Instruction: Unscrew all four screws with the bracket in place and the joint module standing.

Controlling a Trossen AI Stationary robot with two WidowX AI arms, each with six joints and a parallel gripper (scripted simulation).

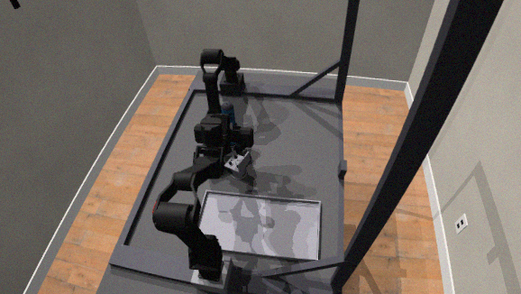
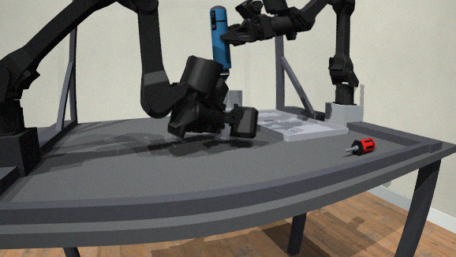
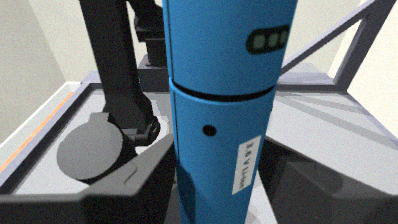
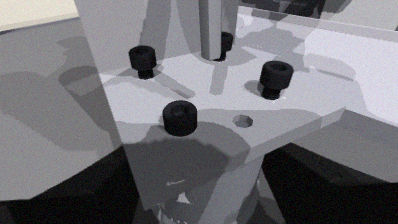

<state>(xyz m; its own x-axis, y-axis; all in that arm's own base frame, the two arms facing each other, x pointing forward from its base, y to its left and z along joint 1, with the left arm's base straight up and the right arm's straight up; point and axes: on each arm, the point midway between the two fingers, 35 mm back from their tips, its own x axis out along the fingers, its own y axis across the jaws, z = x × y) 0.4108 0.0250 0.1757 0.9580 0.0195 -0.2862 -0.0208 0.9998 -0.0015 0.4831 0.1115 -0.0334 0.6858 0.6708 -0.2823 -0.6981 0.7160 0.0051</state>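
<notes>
My left gripper (image 2: 225, 38) (image 3: 215, 141) is shut on the blue electric screwdriver (image 2: 219, 24) (image 3: 225, 55) (image 1: 227, 109) and holds it nearly upright. My right gripper (image 4: 202, 141) is shut on the joint module (image 4: 227, 185) (image 2: 224, 133), low at the table. The light bracket (image 4: 220, 107) (image 1: 234, 163) sits on top. In the right wrist view, four black screws stand in it: left screw (image 4: 142, 59), front screw (image 4: 180, 118), right screw (image 4: 276, 76) and back screw (image 4: 227, 42). Shanks show under the left and right heads. The bit (image 4: 211, 32) ends just before the back screw, partly covering it; contact is unclear.
A white tray (image 1: 316, 230) (image 2: 315, 135) lies near the left arm's base. A red screwdriver (image 2: 366, 146) lies on the table by the edge in the exterior view. Dark frame posts (image 1: 346, 54) stand at the table's side. Both arms are close together above the module.
</notes>
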